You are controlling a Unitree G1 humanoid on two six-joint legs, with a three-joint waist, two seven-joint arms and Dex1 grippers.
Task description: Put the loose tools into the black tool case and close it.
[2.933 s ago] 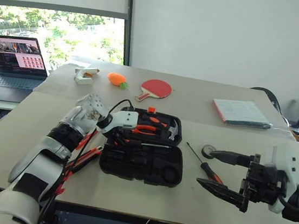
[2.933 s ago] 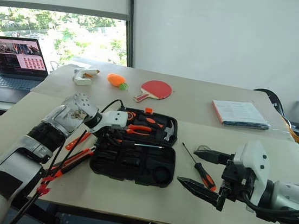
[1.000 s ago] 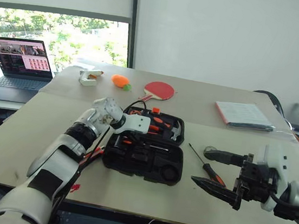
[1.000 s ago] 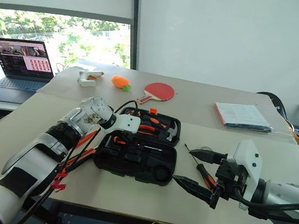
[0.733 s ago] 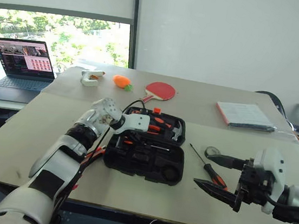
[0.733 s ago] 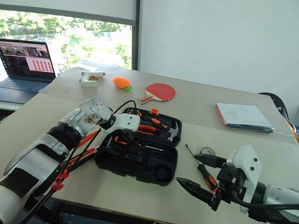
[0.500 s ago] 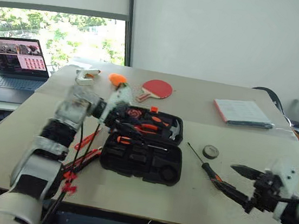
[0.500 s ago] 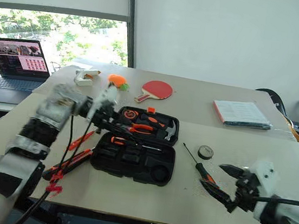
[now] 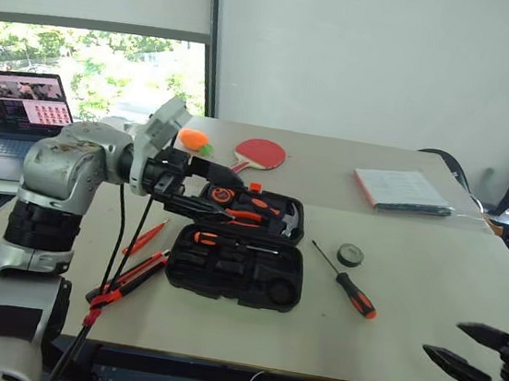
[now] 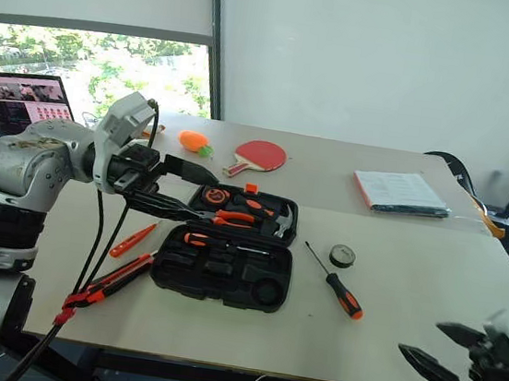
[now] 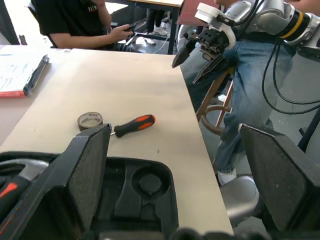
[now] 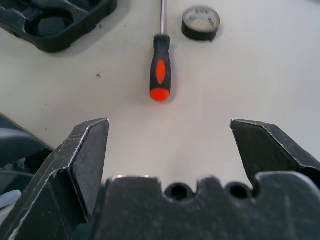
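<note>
The left gripper, fingers spread and empty, hovers over the open case. The screwdriver lies at 12 o'clock beyond the right gripper's open fingers.

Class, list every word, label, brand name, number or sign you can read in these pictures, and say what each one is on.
No text can be read.
Laptop: its screen shows windows and a grid of tiles, too small to read.
Booklet: printed pages, too small to read.
Black tool case: no label visible.
Tape roll: no print readable.
Screwdriver: no marking visible.
</note>
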